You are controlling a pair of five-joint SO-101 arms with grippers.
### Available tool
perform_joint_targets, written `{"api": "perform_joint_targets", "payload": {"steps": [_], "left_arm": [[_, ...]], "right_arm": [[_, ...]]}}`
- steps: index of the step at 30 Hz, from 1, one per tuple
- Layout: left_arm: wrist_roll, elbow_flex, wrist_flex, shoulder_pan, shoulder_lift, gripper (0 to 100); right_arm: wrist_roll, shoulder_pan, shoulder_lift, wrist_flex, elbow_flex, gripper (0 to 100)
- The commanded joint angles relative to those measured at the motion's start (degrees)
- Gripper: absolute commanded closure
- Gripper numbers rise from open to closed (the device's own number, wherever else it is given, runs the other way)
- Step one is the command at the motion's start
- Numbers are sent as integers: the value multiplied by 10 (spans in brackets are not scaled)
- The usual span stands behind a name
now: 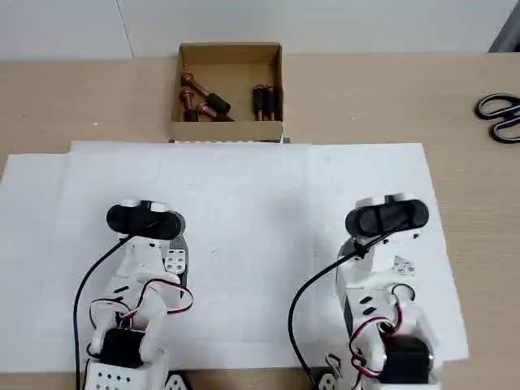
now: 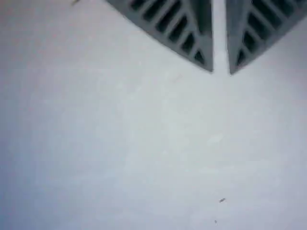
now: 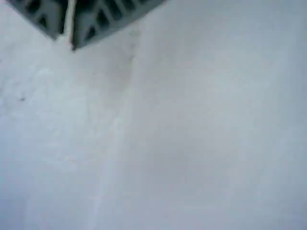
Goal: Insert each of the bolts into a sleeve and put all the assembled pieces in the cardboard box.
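left gripper (image 2: 220, 72) low over white paper (image 1: 244, 211), jaws pinched to thin slit, empty. right gripper (image 3: 71, 45) same, near closed, nothing held. bolt-sleeve pieces (image 1: 210, 101) lying in cardboard box (image 1: 227, 130), job looks done. risk: stray forward swing could nudge box, spill pieces.

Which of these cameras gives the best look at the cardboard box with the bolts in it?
The high view: the cardboard box sits open-topped beyond the white paper, with the bolts visible inside. Both wrist views face that paper instead.
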Motion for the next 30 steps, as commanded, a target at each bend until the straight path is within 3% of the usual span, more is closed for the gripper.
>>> {"api": "perform_joint_targets", "payload": {"steps": [1,14,30], "left_arm": [[-4,-2,-14,0,-4,993],[-4,-2,-14,0,-4,993],[-4,-2,-14,0,-4,993]], "right_arm": [[7,2,-32,-14,33,995],[6,3,-29,-74,139,995],[4,4,-29,-73,173,995]]}}
